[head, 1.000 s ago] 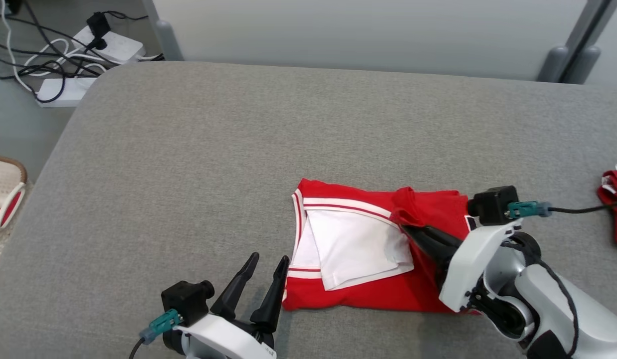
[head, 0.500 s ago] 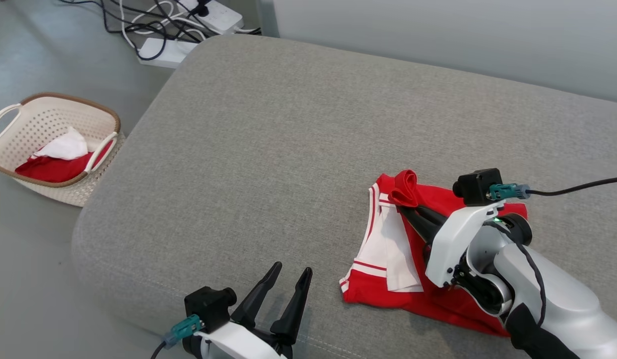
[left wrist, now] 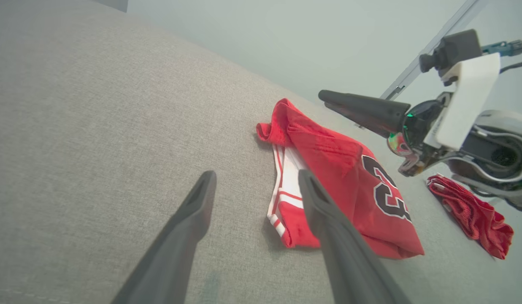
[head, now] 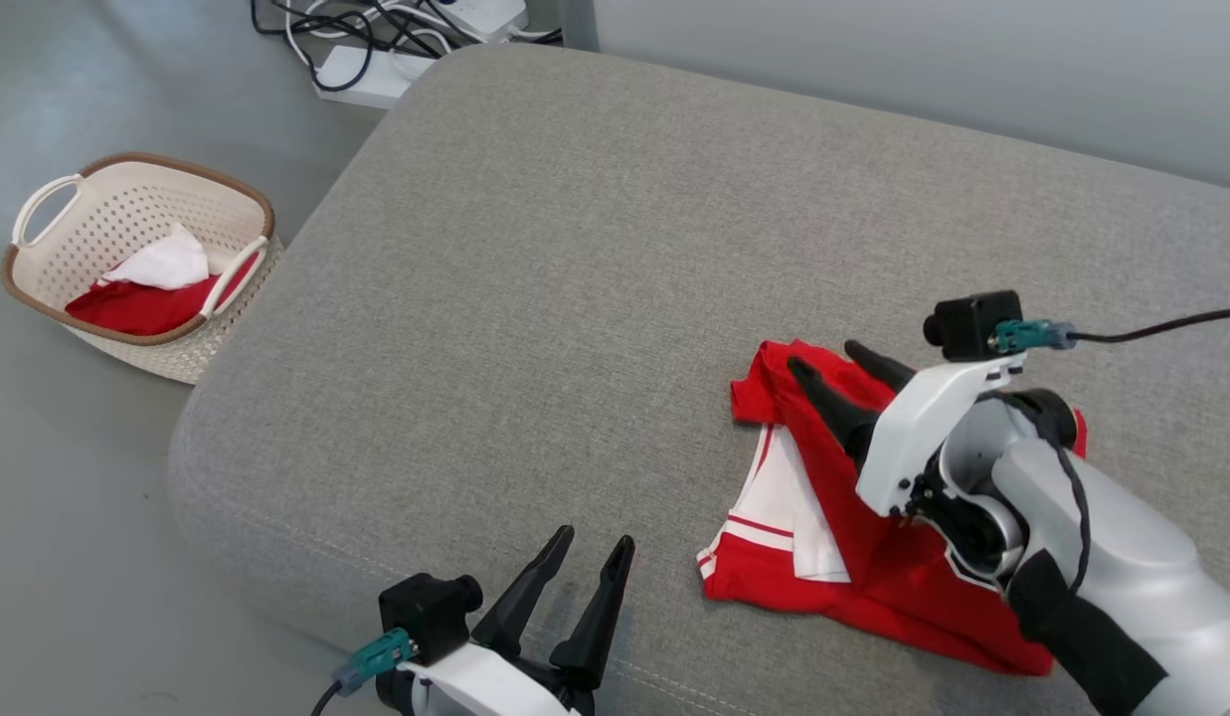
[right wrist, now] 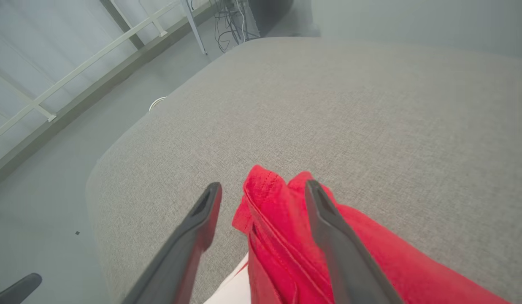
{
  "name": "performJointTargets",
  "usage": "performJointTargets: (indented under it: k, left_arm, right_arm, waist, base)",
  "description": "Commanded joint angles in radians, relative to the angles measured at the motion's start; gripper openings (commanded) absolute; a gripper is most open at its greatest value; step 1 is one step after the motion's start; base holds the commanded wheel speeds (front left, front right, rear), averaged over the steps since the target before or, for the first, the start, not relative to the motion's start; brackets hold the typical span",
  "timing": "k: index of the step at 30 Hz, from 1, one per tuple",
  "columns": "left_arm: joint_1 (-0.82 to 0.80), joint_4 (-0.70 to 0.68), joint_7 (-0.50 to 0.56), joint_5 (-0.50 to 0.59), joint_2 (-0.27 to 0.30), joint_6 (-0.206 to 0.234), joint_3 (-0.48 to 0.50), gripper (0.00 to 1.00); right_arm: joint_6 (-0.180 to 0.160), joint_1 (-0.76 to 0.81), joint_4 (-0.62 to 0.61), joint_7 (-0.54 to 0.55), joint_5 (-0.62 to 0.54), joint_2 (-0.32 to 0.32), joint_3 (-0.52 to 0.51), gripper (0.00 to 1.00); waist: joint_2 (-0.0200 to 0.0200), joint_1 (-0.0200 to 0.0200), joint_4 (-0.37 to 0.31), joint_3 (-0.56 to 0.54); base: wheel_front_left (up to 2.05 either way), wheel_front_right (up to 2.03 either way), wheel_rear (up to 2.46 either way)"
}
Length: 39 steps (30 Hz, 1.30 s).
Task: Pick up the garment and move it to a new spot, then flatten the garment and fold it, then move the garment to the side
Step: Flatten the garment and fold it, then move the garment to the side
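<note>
Hovering over the red garment (head: 873, 587) at its eleven o'clock corner, the right claw (head: 821, 356) is standing released, the left claw (head: 595, 539) likewise at nine o'clock

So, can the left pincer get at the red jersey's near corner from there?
Probably yes: the left pincer is open, with only grey cushion between it and the jersey; the right pincer sits over the far end.
</note>
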Motion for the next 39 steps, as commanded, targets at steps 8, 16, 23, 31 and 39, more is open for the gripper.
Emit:
performJointTargets:
  k: [8, 16, 23, 31, 39]
  left_arm:
    - [-0.036, -0.037, -0.01, 0.01, 0.003, -0.007, 0.052, 1.0]
    - [-0.034, -0.047, -0.01, 0.023, 0.012, -0.007, 0.065, 1.0]
    - [-0.036, -0.051, -0.01, 0.027, 0.016, -0.007, 0.062, 1.0]
    - [-0.037, -0.053, -0.01, 0.037, 0.021, -0.007, 0.062, 1.0]
    - [-0.038, -0.057, -0.01, 0.044, 0.025, -0.007, 0.06, 1.0]
  right_arm:
    - [0.002, -0.066, -0.032, -0.111, 0.061, -0.116, -0.095, 1.0]
    - [0.002, 0.054, -0.001, -0.157, 0.087, -0.178, -0.12, 1.0]
    - [0.002, 0.179, 0.001, -0.169, 0.146, -0.15, -0.117, 1.0]
    - [0.002, 0.234, 0.016, -0.187, 0.177, -0.129, -0.1, 1.0]
    - [0.002, 0.239, 0.041, -0.189, 0.198, -0.108, -0.078, 1.0]
  waist:
    - [0.0, 0.0, -0.088, -0.022]
    - [0.0, 0.0, -0.164, -0.037]
    - [0.0, 0.0, -0.178, -0.032]
    - [0.0, 0.0, -0.16, -0.02]
    - [0.0, 0.0, -0.135, -0.021]
  base:
    - [0.0, 0.0, 0.0]
    - [0.0, 0.0, 0.0]
    - [0.0, 0.0, 0.0]
    - [0.0, 0.0, 0.0]
    - [0.0, 0.0, 0.0]
